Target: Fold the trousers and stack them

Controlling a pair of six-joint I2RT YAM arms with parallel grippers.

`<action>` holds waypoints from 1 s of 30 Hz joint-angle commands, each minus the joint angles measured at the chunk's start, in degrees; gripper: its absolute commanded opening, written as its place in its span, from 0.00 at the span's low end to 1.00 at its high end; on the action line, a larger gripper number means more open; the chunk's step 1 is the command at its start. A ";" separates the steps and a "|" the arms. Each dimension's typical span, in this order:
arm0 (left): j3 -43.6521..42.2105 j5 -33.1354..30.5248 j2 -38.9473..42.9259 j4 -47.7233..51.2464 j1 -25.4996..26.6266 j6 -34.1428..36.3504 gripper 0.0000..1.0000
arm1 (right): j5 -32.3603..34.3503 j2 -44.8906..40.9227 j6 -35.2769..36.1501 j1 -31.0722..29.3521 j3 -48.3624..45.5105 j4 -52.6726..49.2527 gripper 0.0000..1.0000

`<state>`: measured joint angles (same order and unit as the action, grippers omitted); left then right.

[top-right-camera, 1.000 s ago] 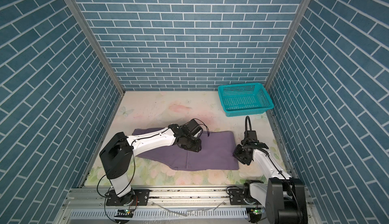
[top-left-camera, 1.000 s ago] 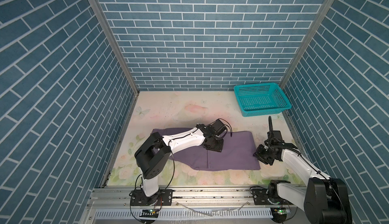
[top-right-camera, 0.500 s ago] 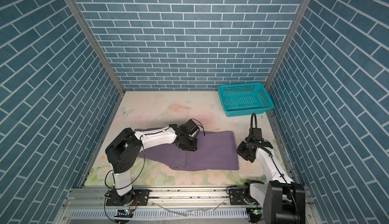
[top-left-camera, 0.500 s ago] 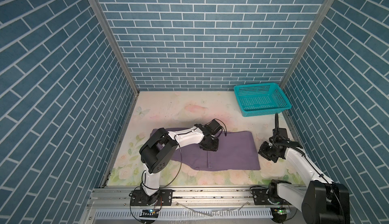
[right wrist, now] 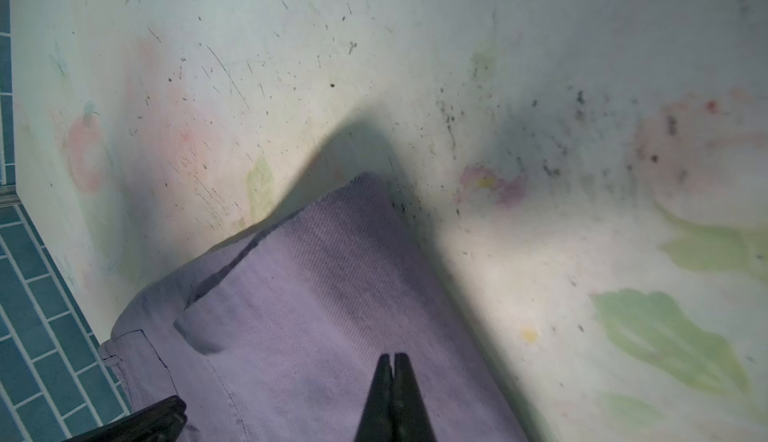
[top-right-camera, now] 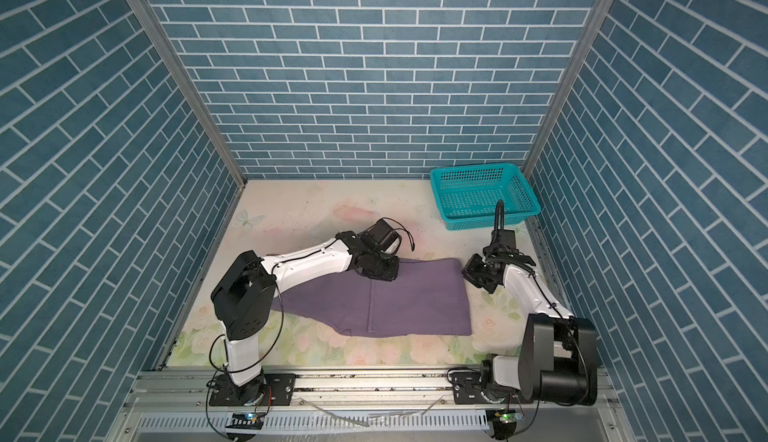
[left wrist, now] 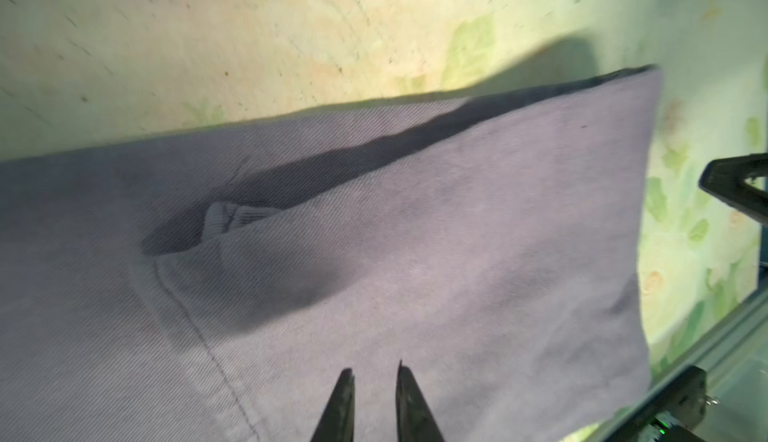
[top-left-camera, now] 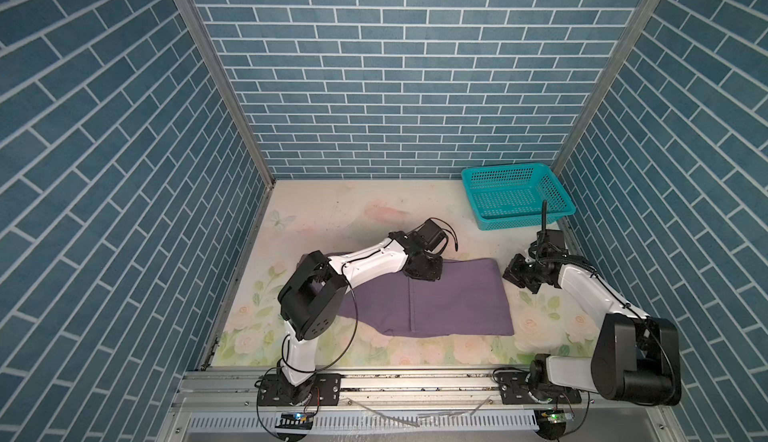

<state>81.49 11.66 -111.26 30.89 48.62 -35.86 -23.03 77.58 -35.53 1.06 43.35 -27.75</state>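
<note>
The muted purple trousers [top-left-camera: 449,302] [top-right-camera: 415,302] lie folded flat in the middle of the table. My left gripper [top-left-camera: 424,277] [top-right-camera: 376,273] hangs over their far edge near the middle. In the left wrist view its tips [left wrist: 374,371] stand a narrow gap apart above the cloth [left wrist: 415,232], and nothing shows between them. My right gripper [top-left-camera: 510,273] [top-right-camera: 471,273] is at the far right corner of the trousers. In the right wrist view its tips [right wrist: 392,357] are pressed together over the cloth [right wrist: 311,294], just behind that corner.
A teal plastic basket [top-left-camera: 523,223] [top-right-camera: 490,220] stands at the back right, close to the right arm. Brick-patterned walls close in the back and both sides. The metal rail carrying both arm bases runs along the front edge.
The right gripper has shut and moved away from the front, up to the trousers' far right corner. The left gripper's jaws have narrowed, and it has shifted slightly toward the far edge.
</note>
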 commanded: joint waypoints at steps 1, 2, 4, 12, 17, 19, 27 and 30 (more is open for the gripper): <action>-1.85 -0.46 -2.96 -0.89 -0.88 -0.94 0.19 | -3.16 3.02 0.89 -0.27 -1.49 4.81 0.00; -2.23 -0.26 -3.48 -1.18 -1.17 -1.14 0.18 | -3.06 3.94 0.90 -0.27 -1.80 5.60 0.00; -3.22 -0.04 -4.50 -2.01 -2.02 -1.58 0.18 | -1.83 6.18 0.81 -0.16 -2.43 7.21 0.00; -6.01 -0.38 -5.48 -3.30 -4.23 -1.45 0.18 | 3.30 14.17 1.37 1.77 -2.60 10.11 0.00; -5.75 -0.34 -6.72 -3.32 -4.32 -0.93 0.17 | 3.41 14.17 0.81 2.61 -1.30 9.28 0.00; -5.13 -0.17 -7.21 -2.76 -4.33 -0.93 0.18 | 3.62 12.35 1.15 2.63 -0.74 8.10 0.00; 0.47 -0.61 -3.89 1.81 -4.32 0.94 0.18 | 1.11 -0.41 1.42 1.04 3.05 2.75 0.00; 2.42 -1.46 -2.68 3.03 -4.32 1.38 0.18 | -0.44 0.10 1.00 -0.36 4.50 2.41 0.00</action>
<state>81.52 12.67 -115.48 30.41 44.75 -36.12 -23.11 77.60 -35.48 2.00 45.19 -22.85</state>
